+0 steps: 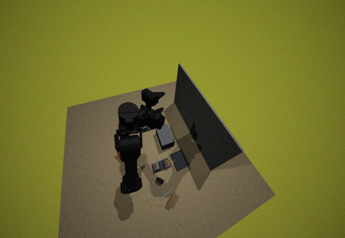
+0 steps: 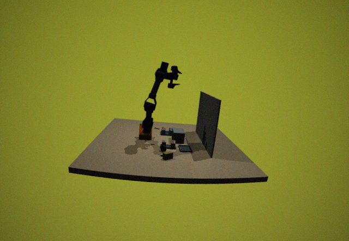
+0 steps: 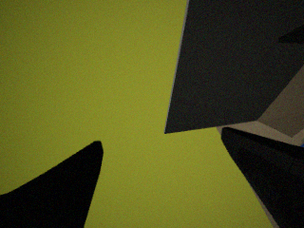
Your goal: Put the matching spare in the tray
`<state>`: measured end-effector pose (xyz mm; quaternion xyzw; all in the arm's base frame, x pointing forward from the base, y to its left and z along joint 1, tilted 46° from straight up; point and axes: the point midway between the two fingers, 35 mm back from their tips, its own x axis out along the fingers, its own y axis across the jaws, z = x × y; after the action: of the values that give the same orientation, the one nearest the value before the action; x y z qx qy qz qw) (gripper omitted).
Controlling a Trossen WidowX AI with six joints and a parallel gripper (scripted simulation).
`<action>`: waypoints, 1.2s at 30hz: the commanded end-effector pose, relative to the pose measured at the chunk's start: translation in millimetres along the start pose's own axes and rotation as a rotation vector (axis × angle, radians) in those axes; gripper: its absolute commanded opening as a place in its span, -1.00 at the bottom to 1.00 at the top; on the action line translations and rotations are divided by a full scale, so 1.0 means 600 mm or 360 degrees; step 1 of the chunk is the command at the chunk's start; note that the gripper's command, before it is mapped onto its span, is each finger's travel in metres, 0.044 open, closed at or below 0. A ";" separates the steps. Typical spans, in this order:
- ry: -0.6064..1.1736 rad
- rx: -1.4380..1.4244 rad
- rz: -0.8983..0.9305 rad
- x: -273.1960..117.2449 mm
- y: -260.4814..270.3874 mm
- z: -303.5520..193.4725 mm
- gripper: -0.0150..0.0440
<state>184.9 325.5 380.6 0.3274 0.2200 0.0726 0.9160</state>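
Observation:
My gripper [image 1: 163,100] [image 2: 180,78] [image 3: 162,140] is open and empty, high above the table and pointing toward the upright panel. A flat dark tray [image 1: 179,160] [image 2: 185,148] lies on the table in front of the panel, with nothing seen in it. Beside it stands a small dark rack [image 1: 161,165] [image 2: 169,146] with two units bearing coloured stripes. A second rack [image 2: 166,133] with striped units stands behind the grey box, mostly hidden by the arm in the top view. No part code is legible, and I cannot tell which unit is the mounted one.
A grey box [image 1: 165,133] [image 2: 178,134] stands between the racks. A tall dark panel [image 1: 203,118] [image 2: 208,122] [image 3: 228,62] stands beyond the tray. A small black object [image 1: 159,180] [image 2: 162,147], a white stick [image 1: 167,194] and a brown block [image 1: 172,201] [image 2: 168,155] lie near the front.

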 end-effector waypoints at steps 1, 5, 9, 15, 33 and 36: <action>0.0010 -0.0229 -0.0209 0.064 -0.034 -0.008 1.00; 0.0095 -0.0599 -0.0579 0.157 -0.114 -0.018 1.00; 0.0275 -0.0911 -0.0958 0.233 -0.212 -0.017 1.00; 0.0635 -0.1188 -0.1417 0.302 -0.360 -0.003 1.00; 0.1208 -0.1373 -0.1843 0.320 -0.510 0.012 1.00; 0.1208 -0.1373 -0.1843 0.320 -0.510 0.012 1.00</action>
<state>356.3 136.8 123.6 -0.2659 0.6004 -0.2306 0.7181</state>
